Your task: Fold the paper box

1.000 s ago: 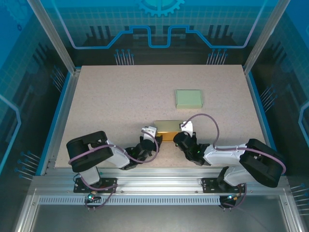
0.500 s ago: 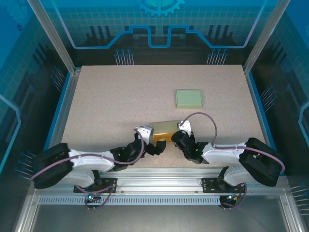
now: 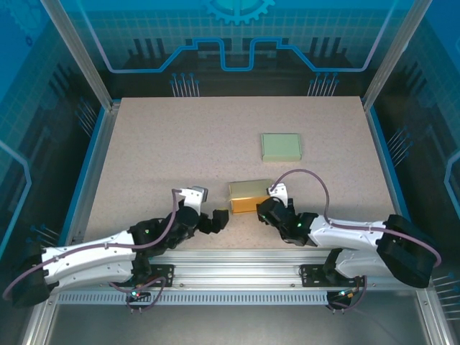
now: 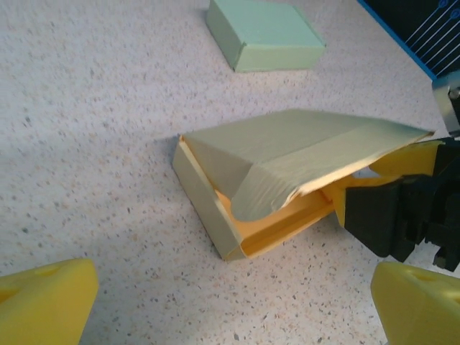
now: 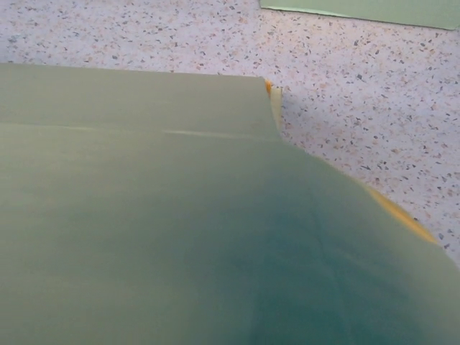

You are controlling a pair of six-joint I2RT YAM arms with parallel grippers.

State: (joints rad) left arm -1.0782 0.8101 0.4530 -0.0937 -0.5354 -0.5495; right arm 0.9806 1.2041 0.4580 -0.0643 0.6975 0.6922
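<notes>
Left hand (image 3: 213, 220) now back from box (image 3: 250, 195), spread apart; right hand (image 3: 267, 209): cannot tell if opening. Flimsy lid (image 4: 302, 144), I'd pinch its edge.

The left arm (image 3: 93, 255) lies low and long, reaching in from the left. The left gripper (image 3: 214, 220) has its yellow fingers (image 4: 43, 298) spread wide apart. The right arm (image 3: 352, 233) lies low too, and the right gripper (image 3: 263, 210) points toward the left one, but I can't tell whether its jaws are opening.
</notes>
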